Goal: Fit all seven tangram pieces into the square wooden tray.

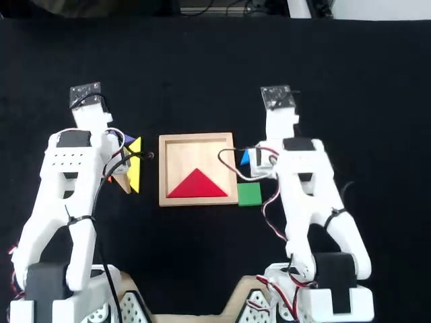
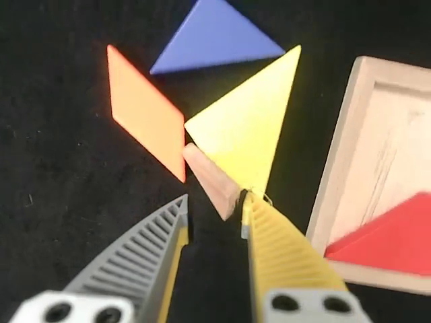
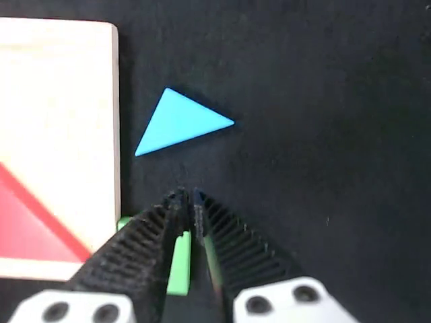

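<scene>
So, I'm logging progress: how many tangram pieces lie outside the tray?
6. Left of the tray: yellow triangle, blue triangle, orange parallelogram and tan triangle. Right of it: cyan triangle and green square. Others could be hidden.

Pale wooden tray (image 1: 196, 137), smooth with faint grain showing. The red triangle (image 1: 196, 185) inside looks flat and matt. Black cloth (image 1: 215, 60) underneath, matt, lightly flecked. The left gripper (image 2: 214, 202) has ribbed plastic fingers (image 2: 151, 245).
</scene>
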